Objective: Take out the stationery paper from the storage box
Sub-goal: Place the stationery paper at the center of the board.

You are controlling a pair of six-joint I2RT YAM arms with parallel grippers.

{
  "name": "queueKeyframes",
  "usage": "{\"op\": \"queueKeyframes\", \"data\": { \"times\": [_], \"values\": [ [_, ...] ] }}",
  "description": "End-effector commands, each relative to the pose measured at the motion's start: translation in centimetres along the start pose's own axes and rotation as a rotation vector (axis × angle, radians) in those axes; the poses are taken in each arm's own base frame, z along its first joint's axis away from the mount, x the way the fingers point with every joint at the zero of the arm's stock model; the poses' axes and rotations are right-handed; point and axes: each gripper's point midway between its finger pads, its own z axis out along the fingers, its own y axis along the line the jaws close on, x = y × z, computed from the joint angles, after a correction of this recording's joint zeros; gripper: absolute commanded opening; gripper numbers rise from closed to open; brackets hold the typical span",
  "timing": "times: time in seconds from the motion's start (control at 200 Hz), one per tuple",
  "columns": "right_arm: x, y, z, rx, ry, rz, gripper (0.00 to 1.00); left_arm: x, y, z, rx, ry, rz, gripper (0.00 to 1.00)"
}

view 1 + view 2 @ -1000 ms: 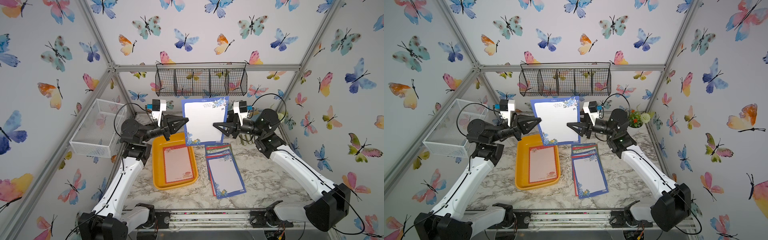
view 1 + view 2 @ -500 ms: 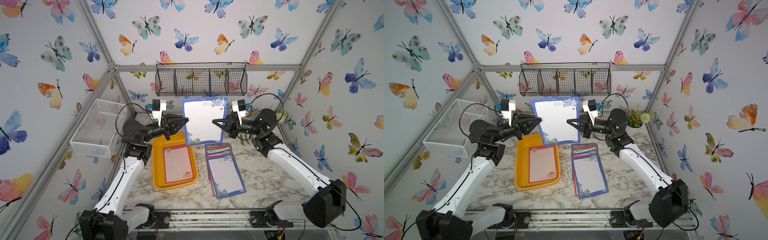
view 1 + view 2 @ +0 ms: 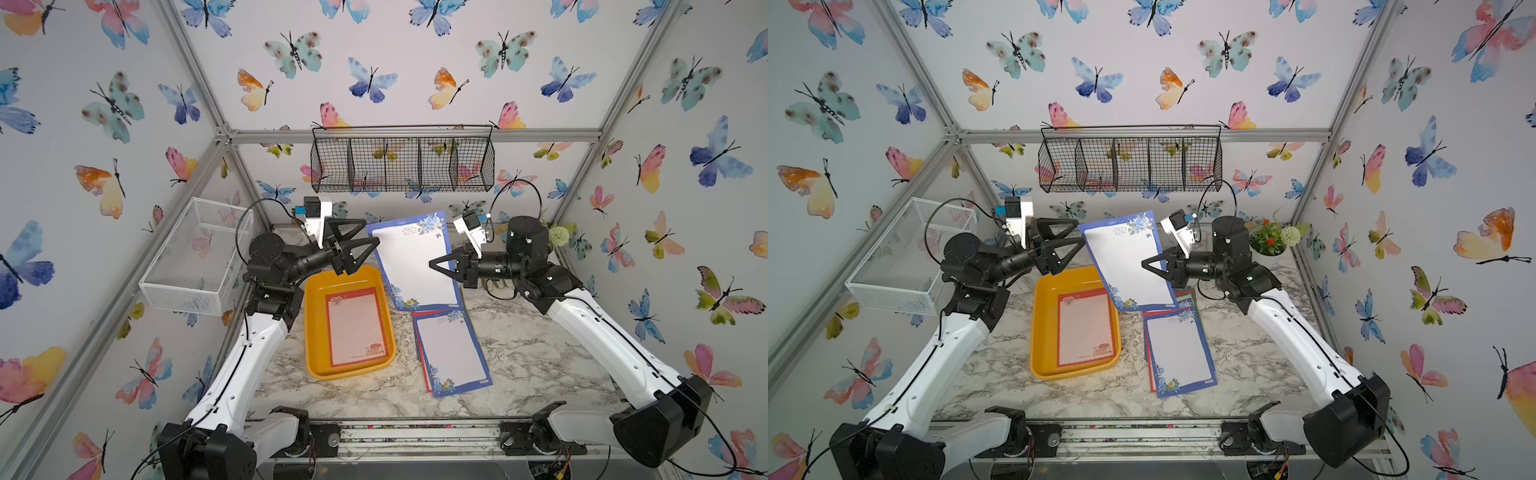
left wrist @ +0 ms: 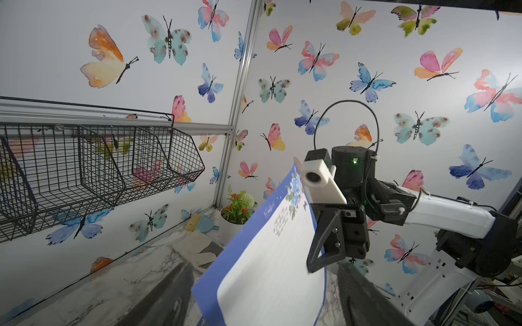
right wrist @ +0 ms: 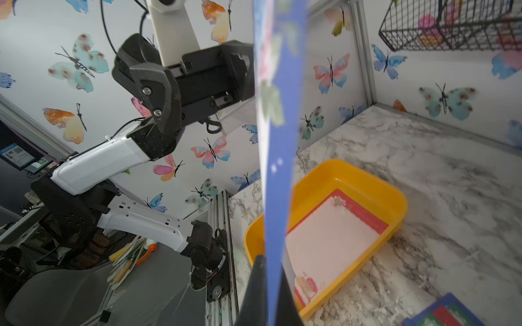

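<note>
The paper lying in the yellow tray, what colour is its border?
Red: the thin rectangular sheet shows best in a top view.

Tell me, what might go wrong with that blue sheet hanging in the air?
1. Only the right hand pinches the blue-bordered sheet, by one edge; the left hand is open, so the limp paper might slip or swing.
2. Its lower edge hangs close to the stack of sheets; lowering it carelessly could crumple it or nudge the stack.
</note>
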Motion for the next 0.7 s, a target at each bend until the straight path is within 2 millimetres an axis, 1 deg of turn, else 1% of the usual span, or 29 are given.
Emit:
{"op": "queueKeyframes", "data": {
  "times": [0.0, 0.055, 0.16, 0.28, 0.355, 0.455, 0.521, 0.561, 0.696],
  "values": [
    [4.4, -1.6, -1.3, 0.133, 0.148, 0.162, 0.02, -1.8, -0.8, -0.4, -0.017, -0.037, 0.058, 0.83],
    [6.1, -2.6, -1.4, 0.168, 0.199, 0.225, 0.02, -1.8, -0.7, -0.4, -0.024, -0.038, 0.059, 0.83],
    [9.2, -3.7, -1.3, 0.188, 0.276, 0.327, 0.03, -1.8, -0.6, -0.4, -0.032, -0.039, 0.06, 0.83],
    [12.5, -4.5, -1.2, 0.193, 0.333, 0.42, 0.02, -1.6, -0.3, -0.4, -0.044, -0.038, 0.057, 0.83],
    [14.6, -4.7, -1.1, 0.166, 0.353, 0.484, 0.02, -1.5, 0.0, -0.4, -0.053, -0.037, 0.055, 0.83],
    [17.3, -5.7, -1.4, 0.186, 0.374, 0.556, 0.02, -1.3, 0.1, -0.4, -0.056, -0.035, 0.052, 0.84],
    [18.6, -6.7, -1.8, 0.193, 0.372, 0.609, 0.02, -1.3, 0.2, -0.3, -0.06, -0.036, 0.05, 0.84],
    [19.0, -7.1, -1.9, 0.185, 0.36, 0.627, 0.02, -1.3, 0.2, -0.3, -0.059, -0.035, 0.049, 0.84],
    [21.1, -8.9, -2.4, 0.193, 0.361, 0.716, 0.02, -1.2, 0.3, -0.3, -0.062, -0.034, 0.049, 0.84]
  ]
}}
